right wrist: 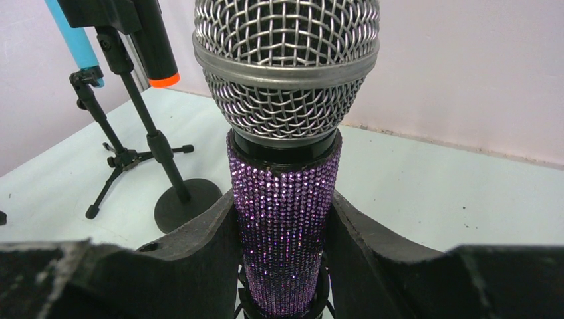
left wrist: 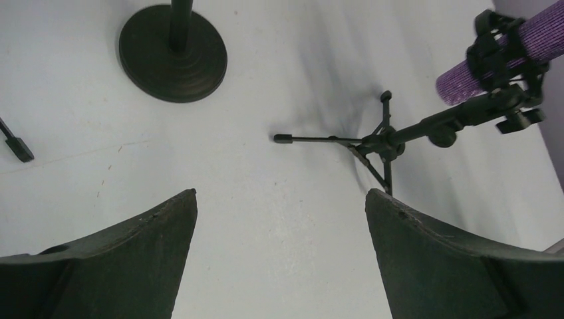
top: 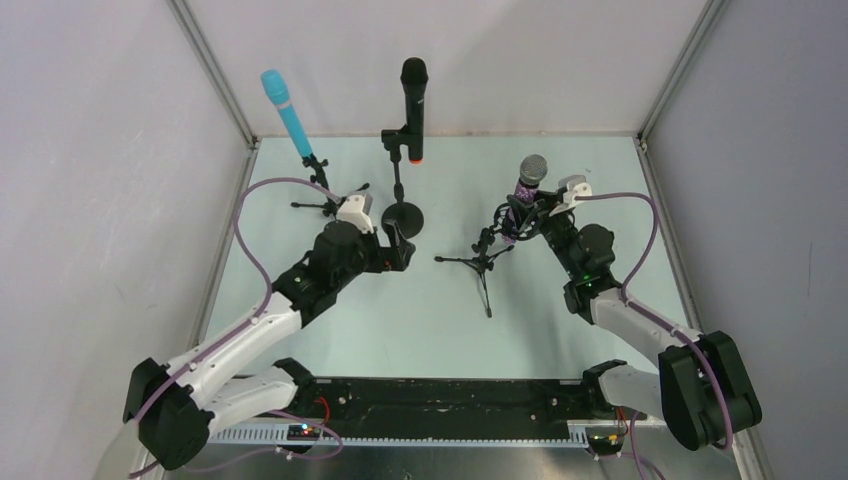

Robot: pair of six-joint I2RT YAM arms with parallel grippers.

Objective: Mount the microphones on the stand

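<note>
Purple glitter microphone [right wrist: 282,219] seated in a tripod stand clip [left wrist: 493,46]
Its body is pinched by the right gripper [right wrist: 282,199]; the left gripper [left wrist: 281,196] is held wide open, empty, near the round-base stand [left wrist: 173,53].

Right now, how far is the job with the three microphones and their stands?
Done, it seems: the turquoise mic and the black mic each sit on a stand. In hand: the purple mic is in the clip of the third stand, with the right fingers closed on it. Left to do: release it. The left fingers are open, empty.
</note>
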